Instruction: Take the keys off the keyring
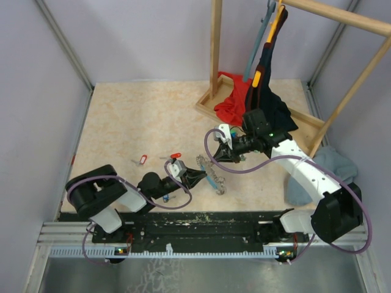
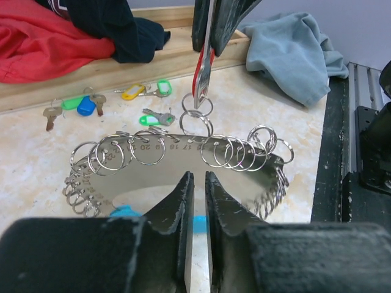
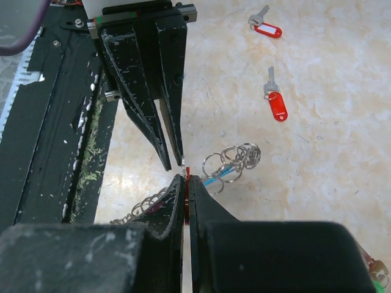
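The keyring (image 2: pixel 177 146) is a grey metal loop hung with many small split rings and a light-blue sleeve (image 2: pixel 125 212). It hangs in the air from my right gripper in the top view (image 1: pixel 215 180). My left gripper (image 2: pixel 198 178) is slightly open beside it, seen from above (image 1: pixel 198 176). My right gripper (image 3: pixel 186 180) is shut on a key's red tag (image 2: pixel 203 73), which is joined by a small ring (image 2: pixel 195 113) to the loop. It meets the left fingertips (image 3: pixel 174 143) over the keyring (image 3: pixel 235 162). Loose keys lie about with red tags (image 3: pixel 278 107) (image 3: pixel 270 29), a yellow tag (image 2: pixel 131 93), green tags (image 2: pixel 151 120) and a blue tag (image 2: pixel 87 107).
A wooden clothes rack (image 1: pixel 215 49) with hanging garments stands at the back right, with a red cloth (image 1: pixel 231 101) on its base. A blue-grey cloth (image 1: pixel 333 168) lies at the right. Black rails (image 1: pixel 201 221) run along the near edge. Purple cables (image 1: pixel 232 168) loop near both arms.
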